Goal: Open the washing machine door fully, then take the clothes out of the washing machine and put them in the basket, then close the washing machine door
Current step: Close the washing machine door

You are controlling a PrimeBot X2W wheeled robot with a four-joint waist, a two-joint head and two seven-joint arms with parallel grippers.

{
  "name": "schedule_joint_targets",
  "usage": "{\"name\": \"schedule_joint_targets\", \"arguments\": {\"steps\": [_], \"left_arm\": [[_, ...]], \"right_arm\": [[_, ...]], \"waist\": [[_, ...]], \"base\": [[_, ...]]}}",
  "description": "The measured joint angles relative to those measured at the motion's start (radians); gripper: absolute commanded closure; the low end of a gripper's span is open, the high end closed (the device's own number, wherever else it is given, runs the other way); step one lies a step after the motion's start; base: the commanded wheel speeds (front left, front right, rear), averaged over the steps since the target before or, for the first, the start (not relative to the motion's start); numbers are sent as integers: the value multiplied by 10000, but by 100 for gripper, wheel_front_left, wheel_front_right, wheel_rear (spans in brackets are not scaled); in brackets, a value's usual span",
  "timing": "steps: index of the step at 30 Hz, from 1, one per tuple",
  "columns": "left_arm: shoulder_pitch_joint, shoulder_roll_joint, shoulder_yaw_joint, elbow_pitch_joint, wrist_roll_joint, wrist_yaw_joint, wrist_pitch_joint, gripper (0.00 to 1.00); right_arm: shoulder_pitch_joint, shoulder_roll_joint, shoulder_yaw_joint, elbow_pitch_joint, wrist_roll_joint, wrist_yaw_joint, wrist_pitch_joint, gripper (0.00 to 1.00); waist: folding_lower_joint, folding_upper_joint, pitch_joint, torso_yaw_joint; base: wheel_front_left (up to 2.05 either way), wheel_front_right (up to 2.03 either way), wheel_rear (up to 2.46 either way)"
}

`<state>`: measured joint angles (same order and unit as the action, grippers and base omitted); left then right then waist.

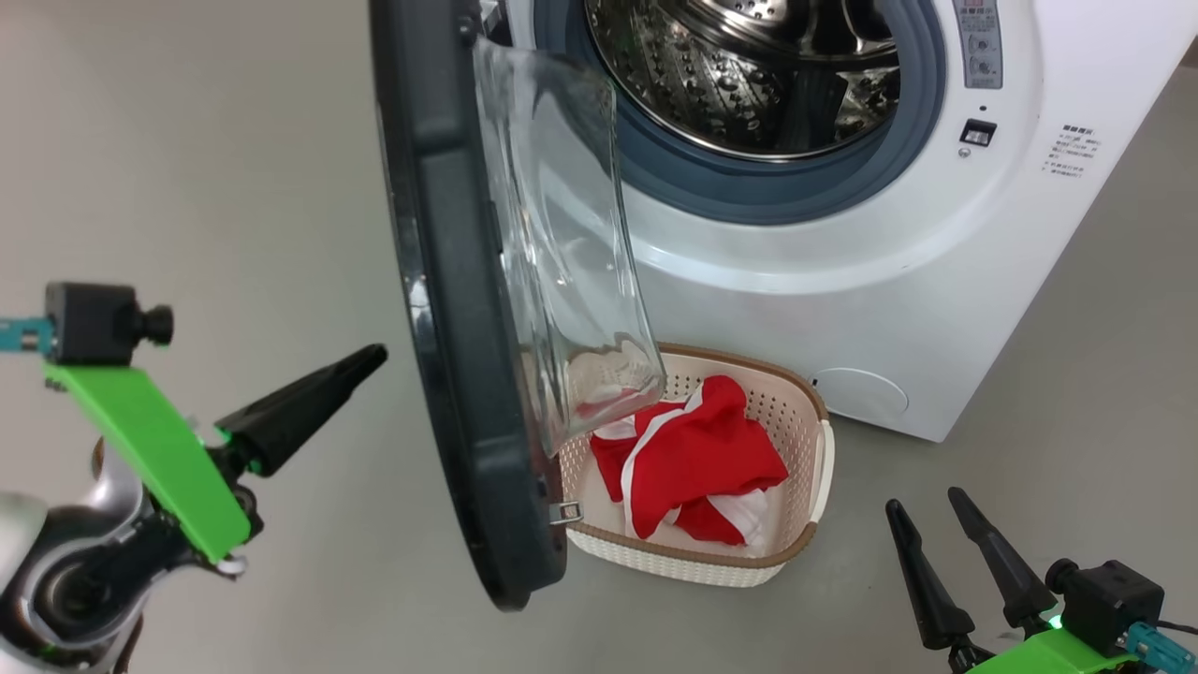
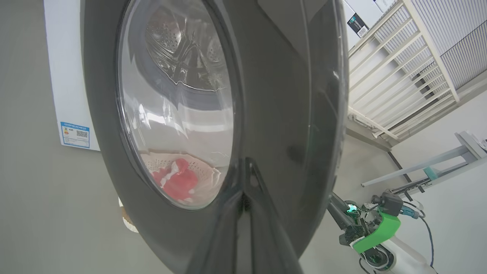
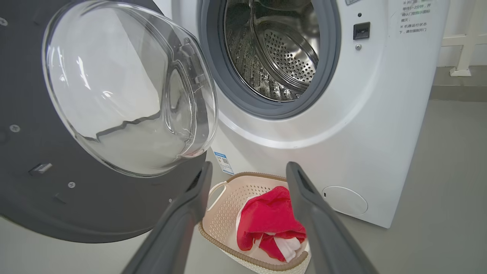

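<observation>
Long tapered black fingers are noted on left gripper [image 1: 367, 360] and right gripper [image 1: 925, 502]. Each wrist is fitted with a bright green plate [image 1: 150, 449], boxy black camera [image 1: 89, 323] and teal connector [image 1: 19, 335]. Silver-white joint housing [image 1: 65, 552], thin black cable [image 2: 430, 243] and small green light [image 1: 1056, 621] are logged.

Grey floor [image 1: 187, 140] with a white washing machine [image 1: 842, 309] standing on it, a cream basket [image 1: 796, 421] just in front.

Head looks down; wrist views flank door [image 1: 449, 281], share basket [image 1: 786, 421].
</observation>
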<state>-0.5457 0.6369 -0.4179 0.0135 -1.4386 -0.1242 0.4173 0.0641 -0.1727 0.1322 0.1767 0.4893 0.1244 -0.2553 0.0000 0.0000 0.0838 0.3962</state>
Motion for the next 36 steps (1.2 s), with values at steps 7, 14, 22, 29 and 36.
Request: {"name": "schedule_joint_targets", "arguments": {"steps": [7,14,22,29,36], "left_arm": [[812,102,-173,510,36,0,-1175,100],[1842,109,-382,1106,-42,0,-2382,100],[3079,-196,-683,2046,-313,0,-3800,51],[3310,-541,-871,2863,-270,0,-4987,0],[3623,-1116,-1103,3490,-92,0,-6295,0]], "right_arm": [[202,167,27,21,0,0,0,0],[267,171,61,50,0,0,0,0],[375,196,98,59,0,0,0,0],[371,178,115,61,0,0,0,0],[359,159,105,71,0,0,0,0]], "waist": [[0,0,-318,38],[0,0,-583,100],[0,0,-735,169],[0,0,-647,139],[0,0,-571,-10]], "base": [[0,0,0],[0,0,0],[0,0,0],[0,0,0],[0,0,0]]}}
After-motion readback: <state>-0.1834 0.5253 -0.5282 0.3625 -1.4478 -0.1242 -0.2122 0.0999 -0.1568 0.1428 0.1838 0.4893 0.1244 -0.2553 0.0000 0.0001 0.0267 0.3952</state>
